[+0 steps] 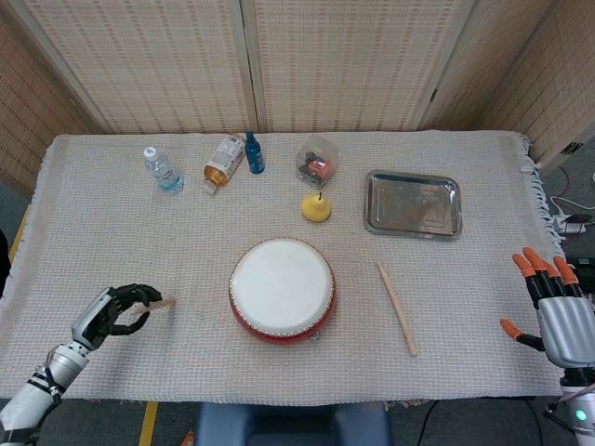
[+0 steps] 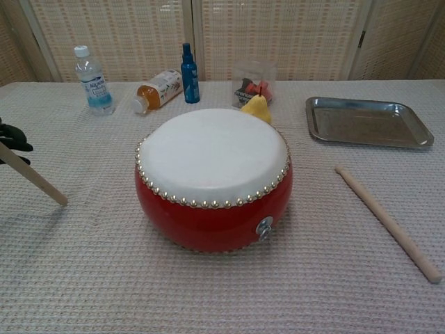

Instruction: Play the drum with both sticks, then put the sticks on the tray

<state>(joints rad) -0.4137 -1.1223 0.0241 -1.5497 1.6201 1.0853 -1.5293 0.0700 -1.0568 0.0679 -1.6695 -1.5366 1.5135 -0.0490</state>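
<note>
A red drum [image 1: 283, 290] [image 2: 214, 177] with a white skin stands at the table's centre front. My left hand [image 1: 116, 310] [image 2: 10, 137], black-fingered, grips one wooden stick [image 1: 158, 302] [image 2: 35, 176] at the front left; the stick points toward the drum, its tip hanging just above the cloth. The second stick [image 1: 397, 308] [image 2: 386, 222] lies on the cloth right of the drum. My right hand [image 1: 550, 302], orange-tipped, hovers open off the table's right edge, holding nothing. The steel tray [image 1: 413, 203] [image 2: 364, 122] sits at the back right, empty.
Along the back stand a water bottle [image 1: 162, 170], a toppled orange bottle [image 1: 221, 163], a blue bottle [image 1: 254, 153] and a clear box [image 1: 317, 162]. A yellow pear [image 1: 316, 207] sits behind the drum. A woven cloth [image 1: 112, 242] covers the table.
</note>
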